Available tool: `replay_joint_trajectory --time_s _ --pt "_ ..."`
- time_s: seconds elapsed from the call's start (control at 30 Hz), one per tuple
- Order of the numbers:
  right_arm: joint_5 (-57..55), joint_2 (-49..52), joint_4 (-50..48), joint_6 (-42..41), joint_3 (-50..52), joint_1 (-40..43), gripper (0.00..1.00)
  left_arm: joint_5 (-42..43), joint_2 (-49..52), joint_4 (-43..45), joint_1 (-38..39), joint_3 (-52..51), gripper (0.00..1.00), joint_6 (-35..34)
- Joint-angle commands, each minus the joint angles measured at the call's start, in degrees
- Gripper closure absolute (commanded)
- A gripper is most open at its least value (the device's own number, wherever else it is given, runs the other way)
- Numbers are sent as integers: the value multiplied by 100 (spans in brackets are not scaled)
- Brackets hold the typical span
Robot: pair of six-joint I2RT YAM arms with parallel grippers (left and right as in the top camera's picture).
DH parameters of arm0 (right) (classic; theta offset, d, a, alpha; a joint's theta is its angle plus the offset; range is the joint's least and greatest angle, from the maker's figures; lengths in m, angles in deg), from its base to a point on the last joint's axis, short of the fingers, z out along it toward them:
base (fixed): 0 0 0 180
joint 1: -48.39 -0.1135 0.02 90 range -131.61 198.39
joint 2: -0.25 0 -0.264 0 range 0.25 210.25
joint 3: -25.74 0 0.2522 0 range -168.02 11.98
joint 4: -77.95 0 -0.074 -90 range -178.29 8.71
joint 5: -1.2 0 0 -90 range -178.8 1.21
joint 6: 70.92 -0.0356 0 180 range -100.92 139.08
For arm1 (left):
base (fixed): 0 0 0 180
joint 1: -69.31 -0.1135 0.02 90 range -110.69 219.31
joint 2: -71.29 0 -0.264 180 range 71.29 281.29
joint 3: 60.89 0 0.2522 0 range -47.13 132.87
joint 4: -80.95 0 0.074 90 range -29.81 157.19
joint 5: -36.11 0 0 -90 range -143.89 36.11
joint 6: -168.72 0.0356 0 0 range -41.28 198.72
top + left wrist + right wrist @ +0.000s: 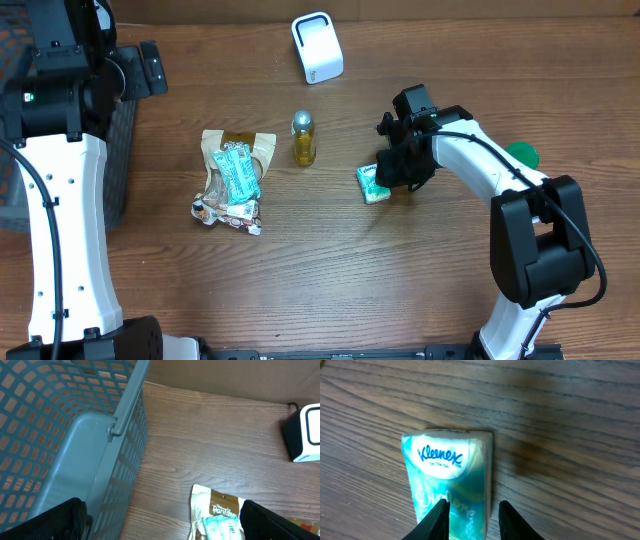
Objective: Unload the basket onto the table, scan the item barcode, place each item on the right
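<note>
While the left hand (162, 520) gapes by the basket (75, 435), the right hand (472, 515) straddles the tissue pack (445, 465) (grip unclear).

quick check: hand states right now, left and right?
Left hand: open, holding nothing.
Right hand: partly closed at the edge of the Kleenex pack; whether it grips it cannot be told.

1. The scanner (317, 47) is standing at the far edge of the table (420, 290).
2. The bottle (303, 138) is sitting in front of the scanner, nearer mid-table.
3. The pouches (234, 180) are lying left of the bottle, apparently stacked on one another.
4. The tissue pack (373, 183) is lying flat to the right of the bottle.
5. The basket (50, 425) is sitting at the left side, beyond the pouches.
</note>
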State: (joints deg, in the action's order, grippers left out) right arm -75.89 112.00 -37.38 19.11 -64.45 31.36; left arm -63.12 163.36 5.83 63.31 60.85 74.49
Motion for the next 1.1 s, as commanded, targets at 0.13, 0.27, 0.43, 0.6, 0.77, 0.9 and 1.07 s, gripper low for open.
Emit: replay_joint_trajectory --time_s 0.13,0.27,0.43,0.6,0.77,0.9,1.07 --pt "168 -81 -79 50 37 -42 71 7 20 2 2 0 0 85" --pt "70 28 -240 48 122 -42 71 9 20 2 2 0 0 85" --pt "22 57 -577 46 479 -44 75 9 20 4 2 0 0 85" --pt "72 57 -632 46 629 -44 74 9 20 2 2 0 1 85" --pt "302 57 -629 46 640 -42 73 7 20 2 2 0 0 85" --pt "391 57 -632 46 643 -44 69 9 20 2 2 0 0 85" --pt "389 57 -634 46 643 -42 78 7 20 2 2 0 1 85"
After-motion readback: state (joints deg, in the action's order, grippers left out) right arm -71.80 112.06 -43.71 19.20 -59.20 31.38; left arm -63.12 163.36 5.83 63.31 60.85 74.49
